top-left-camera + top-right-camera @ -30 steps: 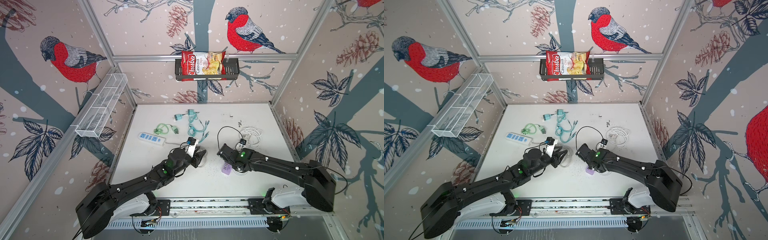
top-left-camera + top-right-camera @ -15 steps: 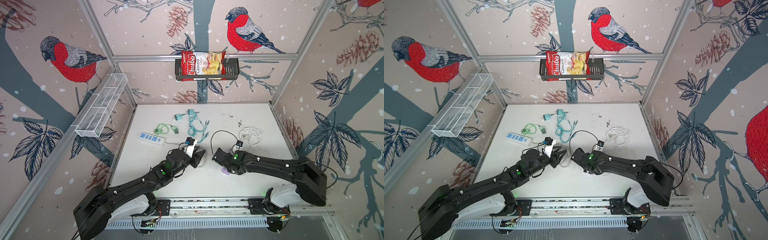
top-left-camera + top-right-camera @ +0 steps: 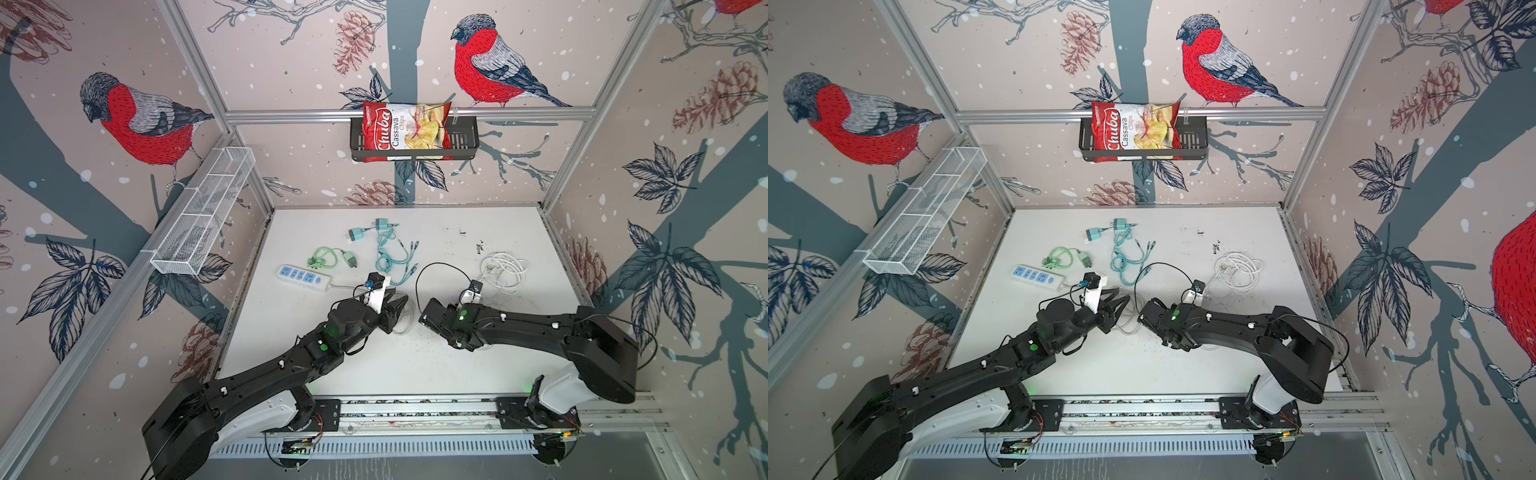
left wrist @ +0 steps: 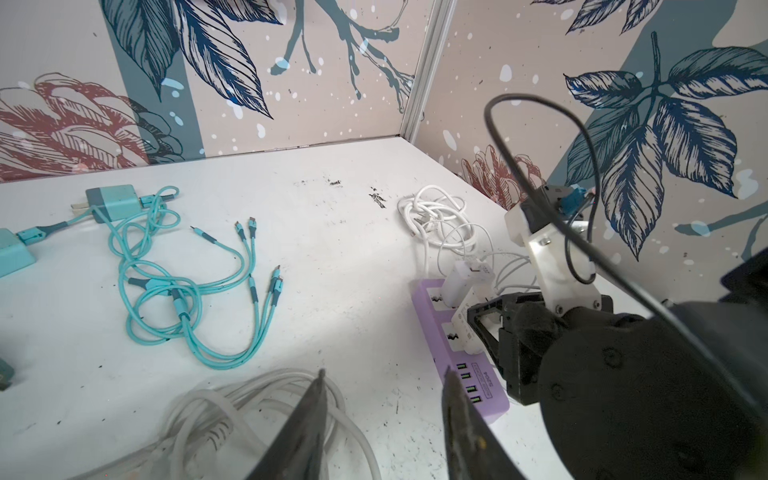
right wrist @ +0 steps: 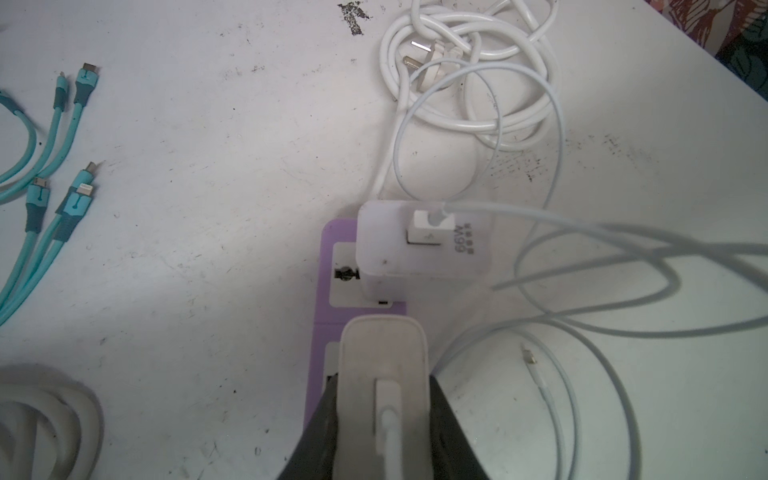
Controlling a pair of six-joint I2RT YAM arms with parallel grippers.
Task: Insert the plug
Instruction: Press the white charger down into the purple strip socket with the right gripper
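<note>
- Plug, a white adapter block with a white lead at its back, stood clamped between the fingers of the right gripper. It sat directly over a socket of the purple power strip. Whether its prongs had entered could not be determined.
- The right gripper's jaws were pressed against the block's two sides.
- The left gripper hovered high above the table, to the left of the strip, with its jaws apart and nothing between them. A coil of thick pale cable lay on the table beneath it.
- The purple power strip lay flat, with a row of small ports at its near end. A second white charger, marked 66W, was seated in the socket next to the held plug, and a thin white lead ran from it.
- Beyond the strip lay a bundle of white cable with a bare pronged plug showing within it.
- At mid-table were a teal multi-head cable, a green cable with its adapter and a white power strip with blue sockets. They lay apart from one another.
- Further back, two teal chargers lay side by side.
- On the left wall was a white wire rack, divided into compartments.
- On the back wall a black basket hung from the rail. It held one red bag of cassava chips, whose top stood above the rim.
</note>
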